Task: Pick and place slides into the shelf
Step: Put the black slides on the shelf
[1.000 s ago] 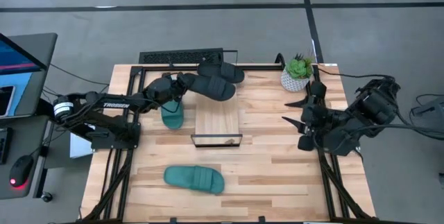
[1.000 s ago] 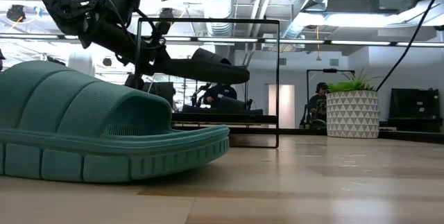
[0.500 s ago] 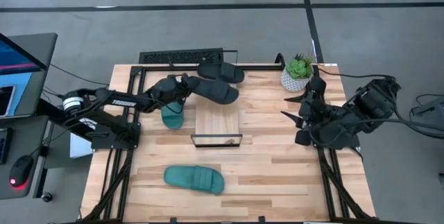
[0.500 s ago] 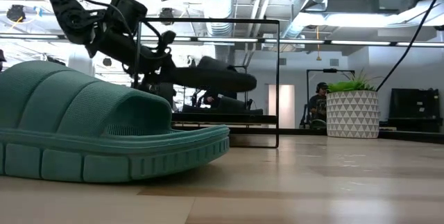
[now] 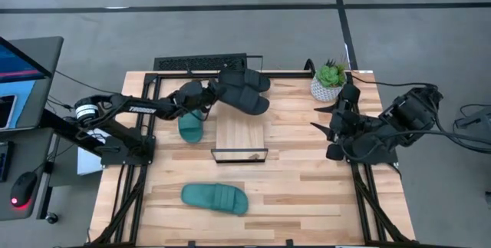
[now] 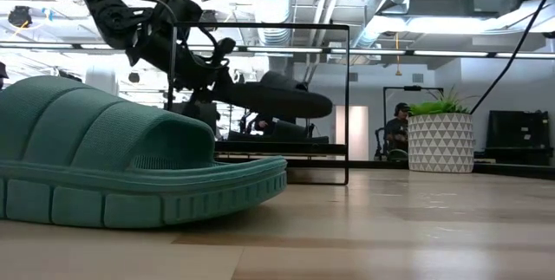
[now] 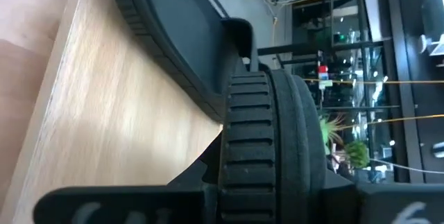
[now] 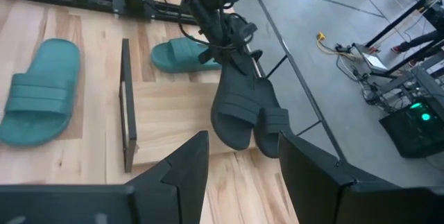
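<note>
My left gripper [image 5: 205,94] reaches in from the table's left and is shut on a black slide [image 5: 244,99], which it holds in the air over the far end of the shelf [image 5: 241,133]. A second black slide [image 5: 247,79] lies at the table's far edge. One teal slide [image 5: 190,125] lies flat just left of the shelf, another [image 5: 215,198] near the front edge. My right gripper [image 8: 243,175] hangs open above the table's right side, with nothing between its fingers. My left gripper pinches the black slide's heel end [image 8: 231,56] between its two fingers, one on the top face and one under the sole [image 7: 267,148]. The fingers come nearly level from the table's left, along the slide. The slide is lifted clear and juts out about level [image 6: 277,100].
A potted plant [image 5: 328,81] stands at the far right corner. The shelf's thin black wire frame [image 6: 348,98] rises around the plank. A dark keyboard [image 5: 201,63] lies beyond the far edge. Bare wood stretches between the shelf and the right arm.
My left gripper has carried the black slide toward the table's right and a little down, so it now reaches farther over the shelf's far end. The slide has stayed about level in the hold.
</note>
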Robot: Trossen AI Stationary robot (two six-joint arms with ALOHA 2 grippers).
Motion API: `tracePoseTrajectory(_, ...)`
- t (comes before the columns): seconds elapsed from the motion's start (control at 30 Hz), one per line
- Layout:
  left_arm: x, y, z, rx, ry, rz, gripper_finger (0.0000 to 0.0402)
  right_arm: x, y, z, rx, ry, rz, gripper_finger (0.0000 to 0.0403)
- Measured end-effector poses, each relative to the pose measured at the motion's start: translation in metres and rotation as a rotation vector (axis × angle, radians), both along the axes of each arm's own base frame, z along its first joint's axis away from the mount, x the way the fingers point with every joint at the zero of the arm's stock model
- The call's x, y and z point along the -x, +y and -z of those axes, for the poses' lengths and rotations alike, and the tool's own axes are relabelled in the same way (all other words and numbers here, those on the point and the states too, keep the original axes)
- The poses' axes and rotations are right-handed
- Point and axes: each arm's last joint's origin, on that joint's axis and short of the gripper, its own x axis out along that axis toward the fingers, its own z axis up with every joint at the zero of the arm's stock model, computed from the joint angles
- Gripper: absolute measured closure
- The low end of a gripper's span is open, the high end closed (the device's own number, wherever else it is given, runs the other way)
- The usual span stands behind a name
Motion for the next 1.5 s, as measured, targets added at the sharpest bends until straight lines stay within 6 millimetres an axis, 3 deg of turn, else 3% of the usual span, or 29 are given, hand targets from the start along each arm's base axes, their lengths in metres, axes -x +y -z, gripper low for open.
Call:
tracePoseTrajectory(0.37, 0.003, 0.001, 0.006, 0.058, 0.048, -0.089, 0.0360, 0.000, 0.000, 0.000, 0.018, 0.010, -0.013, 0.0236)
tracePoseTrajectory(0.8, -0.011, 0.009, -0.019, -0.001, 0.156, -0.094, 0.0360, 0.000, 0.000, 0.000, 0.026, 0.015, -0.018, 0.0236)
tracePoseTrajectory(1.27, -0.011, 0.005, -0.014, 0.011, 0.189, -0.154, 0.0360, 0.000, 0.000, 0.000, 0.045, 0.025, -0.032, 0.0236)
tracePoseTrajectory(1.5, -0.020, 0.003, -0.002, 0.037, 0.173, -0.166, 0.0360, 0.000, 0.000, 0.000, 0.053, 0.030, -0.039, 0.0236)
